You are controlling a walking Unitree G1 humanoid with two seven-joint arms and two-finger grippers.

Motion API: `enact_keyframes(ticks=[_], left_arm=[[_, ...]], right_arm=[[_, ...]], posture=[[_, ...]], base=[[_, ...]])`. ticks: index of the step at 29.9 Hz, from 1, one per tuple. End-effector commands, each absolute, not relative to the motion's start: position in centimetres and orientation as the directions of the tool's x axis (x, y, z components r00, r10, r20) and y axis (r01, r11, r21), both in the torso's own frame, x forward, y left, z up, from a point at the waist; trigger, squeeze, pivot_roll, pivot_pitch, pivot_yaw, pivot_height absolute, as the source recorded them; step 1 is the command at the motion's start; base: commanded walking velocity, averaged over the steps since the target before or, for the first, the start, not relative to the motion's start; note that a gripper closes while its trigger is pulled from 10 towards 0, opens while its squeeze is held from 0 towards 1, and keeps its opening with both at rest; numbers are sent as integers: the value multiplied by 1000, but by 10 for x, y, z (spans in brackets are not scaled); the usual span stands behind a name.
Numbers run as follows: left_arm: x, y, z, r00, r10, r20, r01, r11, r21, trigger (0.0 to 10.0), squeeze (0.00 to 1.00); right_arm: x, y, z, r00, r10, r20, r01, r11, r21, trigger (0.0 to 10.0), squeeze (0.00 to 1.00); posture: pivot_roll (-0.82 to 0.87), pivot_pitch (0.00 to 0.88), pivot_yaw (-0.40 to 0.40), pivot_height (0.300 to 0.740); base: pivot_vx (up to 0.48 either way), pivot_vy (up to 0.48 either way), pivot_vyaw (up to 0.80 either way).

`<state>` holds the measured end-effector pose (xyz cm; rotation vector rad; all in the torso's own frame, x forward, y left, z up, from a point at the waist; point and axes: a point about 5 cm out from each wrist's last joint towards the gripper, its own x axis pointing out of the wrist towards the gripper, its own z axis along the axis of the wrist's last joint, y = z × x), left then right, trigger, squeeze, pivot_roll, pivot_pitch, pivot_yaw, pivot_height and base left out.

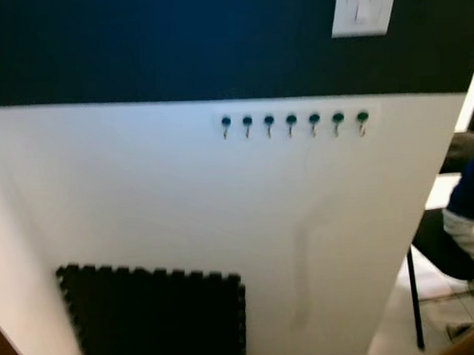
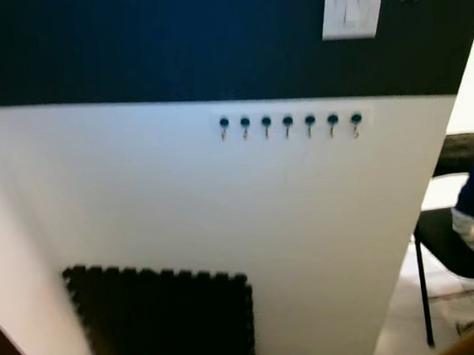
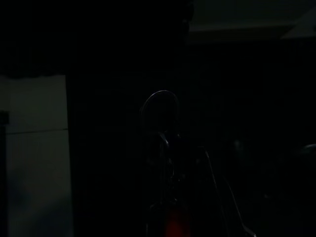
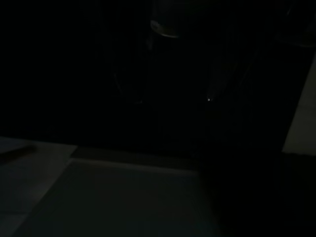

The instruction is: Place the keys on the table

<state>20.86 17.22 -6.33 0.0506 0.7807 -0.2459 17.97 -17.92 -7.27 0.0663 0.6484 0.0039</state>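
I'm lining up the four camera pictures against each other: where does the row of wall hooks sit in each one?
Left eye view: row of hooks right of centre, just under the dark wall band.
Right eye view: the same row, same height, slightly further left.
Left wrist view: too dark to make it out.
Right wrist view: too dark as well.
Shared landmark: the white light switch above the row's right end.

— What of the robot's own frame can be made out?
— Little: the left wrist view is near-black — a thin pale curved outline [image 3: 160, 98] above, a dim red glow [image 3: 174, 224] below.
— And the right wrist view?
— Darker; one faint pale rim [image 4: 165, 30].
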Motion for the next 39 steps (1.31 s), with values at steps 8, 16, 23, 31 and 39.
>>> enact_keyframes(ticks=[8,16,23,31,39], left_arm=[[211,173,-61,702,-183,-688,269,963,18,10000,0],[211,173,-60,720,-183,-670,273,962,31,10000,0],[208,174,-62,721,-167,-673,270,961,51,10000,0],[212,172,-59,746,-170,-644,247,969,30,10000,0],[214,172,-56,766,-167,-621,234,972,28,10000,0]], right_arm=[[179,-179,-74,791,18,-612,34,997,73,10000,0],[180,-178,-73,792,38,-610,31,994,102,10000,0],[178,-176,-74,793,46,-607,19,995,100,10000,0],[178,-176,-74,793,48,-608,20,994,105,10000,0],[178,-175,-74,794,52,-606,15,994,105,10000,0]], posture=[[50,20,24,740],[53,22,22,740],[52,23,23,740],[55,23,23,740],[55,25,23,740]], base=[[0,-358,0],[0,0,0],[0,0,-529],[0,0,-800],[0,0,-800]])
